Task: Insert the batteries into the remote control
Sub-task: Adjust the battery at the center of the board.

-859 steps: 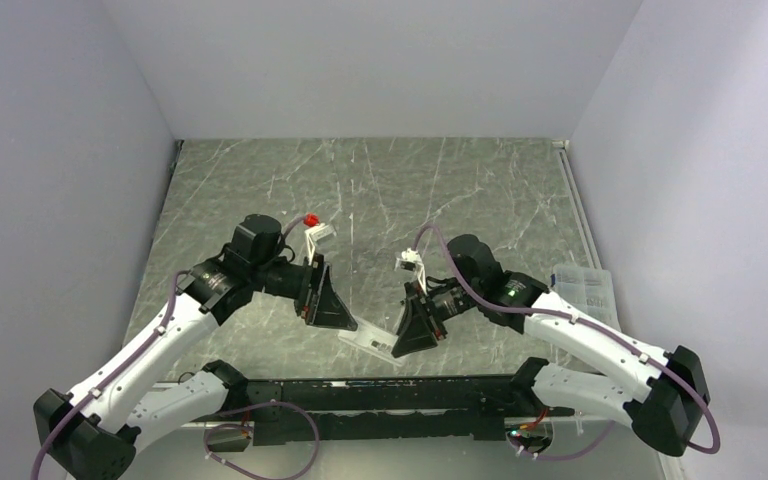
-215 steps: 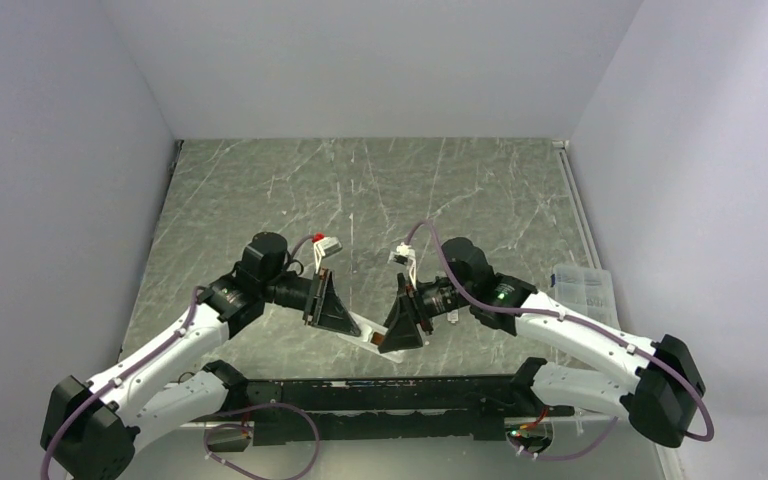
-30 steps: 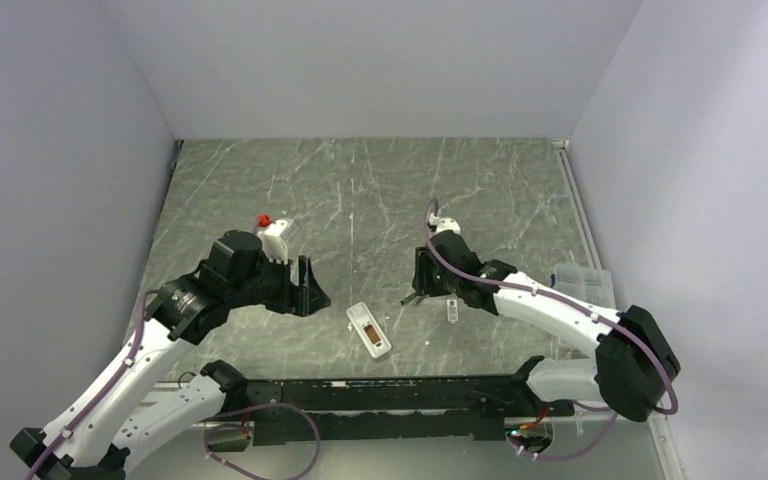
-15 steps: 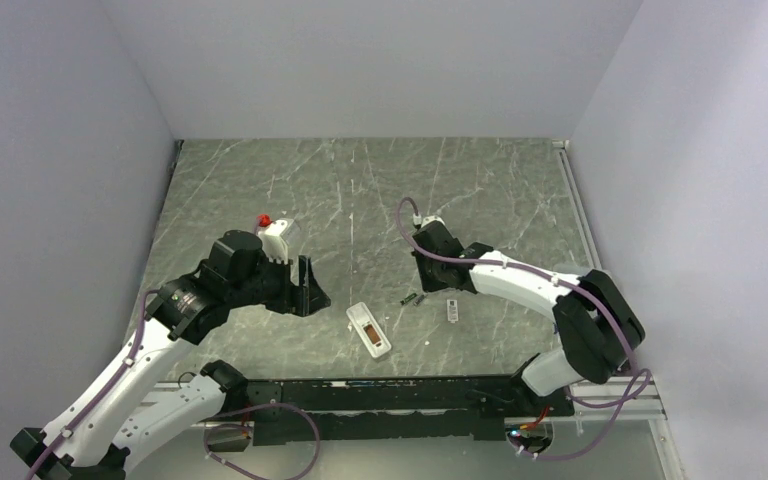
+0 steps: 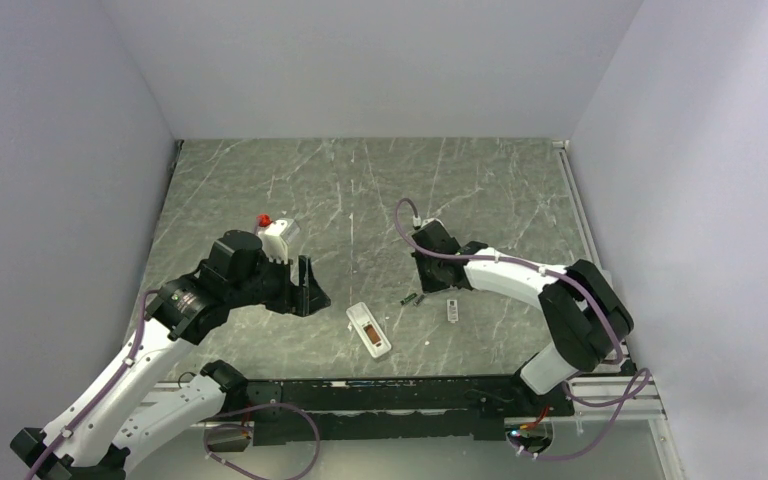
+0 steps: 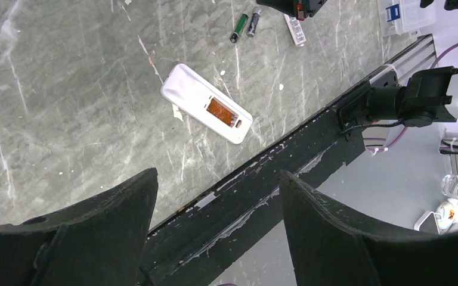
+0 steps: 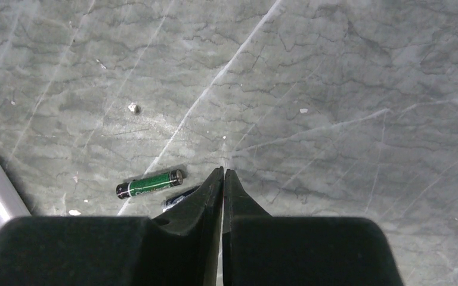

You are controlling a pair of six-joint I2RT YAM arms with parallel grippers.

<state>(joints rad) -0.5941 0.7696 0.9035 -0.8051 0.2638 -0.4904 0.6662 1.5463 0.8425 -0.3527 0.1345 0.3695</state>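
Marbled table (image 5: 360, 180), remote control (image 5: 368, 329) (recess up), two batteries (image 7: 149, 183), white strip (image 5: 451, 310)

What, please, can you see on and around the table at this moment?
green battery: one, green and black, lying on the table just left of the right pincer's tips.
dark battery: one, dark blue, beside the green one, partly hidden by a finger.
remote control: one, white with its orange-brown recess facing up, flat on the table near the front rail.
small white strip: one, white with dark marks, on the table right of the batteries.
clear box: one, transparent with a blue label, at the table's right edge.
table: one, grey-green marbled.
black rail: one, along the near edge.
left pincer: one, black, open and empty, left of the remote.
right pincer: one, black, shut and empty.
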